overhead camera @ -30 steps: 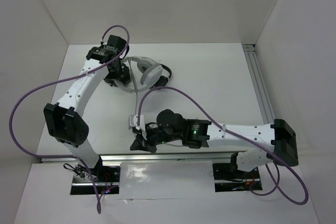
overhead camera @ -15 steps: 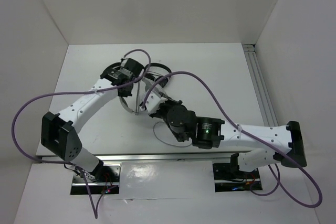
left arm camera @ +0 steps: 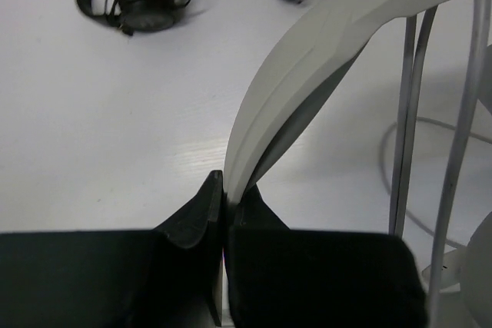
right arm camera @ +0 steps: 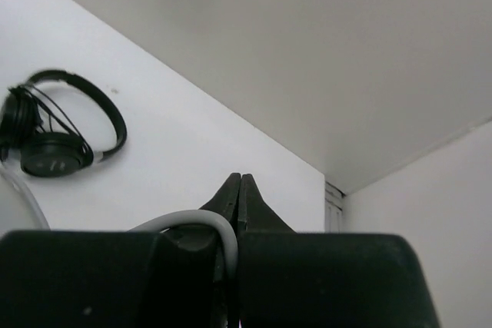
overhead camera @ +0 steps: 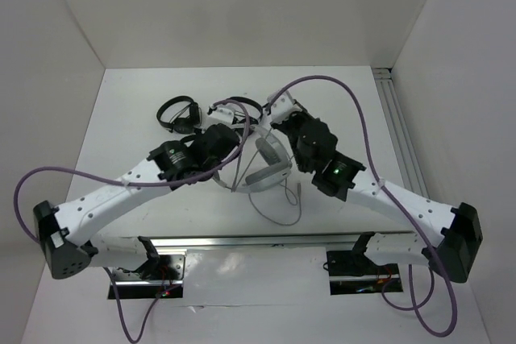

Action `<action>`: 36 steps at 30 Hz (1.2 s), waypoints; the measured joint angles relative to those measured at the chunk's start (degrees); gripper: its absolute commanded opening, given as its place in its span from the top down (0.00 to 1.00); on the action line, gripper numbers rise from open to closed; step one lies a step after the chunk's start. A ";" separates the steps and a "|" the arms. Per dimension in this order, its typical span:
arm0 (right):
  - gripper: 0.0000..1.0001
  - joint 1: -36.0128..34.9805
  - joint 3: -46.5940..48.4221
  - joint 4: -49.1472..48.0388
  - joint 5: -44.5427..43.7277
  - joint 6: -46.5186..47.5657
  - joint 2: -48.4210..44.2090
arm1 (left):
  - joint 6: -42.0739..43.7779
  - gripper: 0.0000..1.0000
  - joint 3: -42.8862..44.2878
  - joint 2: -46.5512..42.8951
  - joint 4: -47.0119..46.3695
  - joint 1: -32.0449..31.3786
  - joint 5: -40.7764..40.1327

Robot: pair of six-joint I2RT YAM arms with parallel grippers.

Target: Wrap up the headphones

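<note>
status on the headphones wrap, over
Left gripper shut on headphones headband. Right gripper shut on cable. Black headphones close behind.

Top view: at frame centre, held above the table (overhead camera: 129, 110), the headphones (overhead camera: 270, 165), between the two arms. At their upper left, on the headband (left arm camera: 323, 44), the left gripper (overhead camera: 230, 180). Just above them, the right gripper (overhead camera: 272, 114), with the cable (right arm camera: 219, 230) between its jaws. Below the headphones, toward the lower edge, more cable looped on the table. Above and left of centre, side by side behind the headphones, the left small headset (overhead camera: 179, 113) and the right small headset (overhead camera: 242, 105), the latter just beside the right gripper.
</note>
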State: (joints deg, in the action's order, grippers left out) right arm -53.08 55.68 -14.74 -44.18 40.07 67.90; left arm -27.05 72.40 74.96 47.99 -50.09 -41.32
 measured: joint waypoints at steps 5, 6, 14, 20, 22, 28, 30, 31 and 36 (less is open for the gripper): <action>0.95 9.33 0.37 4.11 16.46 -7.13 -3.45 | 2.14 1.00 -0.11 -6.91 -5.73 -5.18 3.98; 0.95 11.02 0.94 5.27 19.54 -7.89 -3.48 | 2.89 1.00 -0.15 -7.69 -6.25 -5.79 4.59; 0.99 19.23 5.35 11.28 42.66 -12.02 0.11 | 7.37 1.00 2.03 -11.19 -4.20 -7.91 8.44; 0.99 24.65 5.38 9.68 62.45 -20.61 1.70 | 9.07 1.00 9.92 -11.43 2.19 -8.02 8.11; 0.99 26.14 5.38 5.81 70.55 -25.44 3.82 | 9.14 1.00 12.44 -11.43 3.93 -8.17 8.11; 0.96 24.52 2.60 -13.53 82.95 -41.72 14.71 | 10.67 1.00 15.78 -11.47 4.33 -8.13 7.58; 0.94 22.91 1.33 -20.55 84.17 -47.56 18.43 | 11.67 1.00 16.02 -11.47 4.31 -8.15 7.58; 0.91 22.34 1.01 -24.52 84.80 -50.31 20.33 | 12.00 1.00 16.52 -11.34 4.33 -8.15 7.45; 0.72 21.07 0.59 -43.63 85.15 -65.66 31.50 | 12.70 1.00 25.81 -9.05 2.36 -9.01 7.39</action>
State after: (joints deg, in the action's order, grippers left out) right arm -32.01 56.27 -58.37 40.97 -25.58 99.39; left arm -14.35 98.21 65.91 50.35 -59.09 -33.93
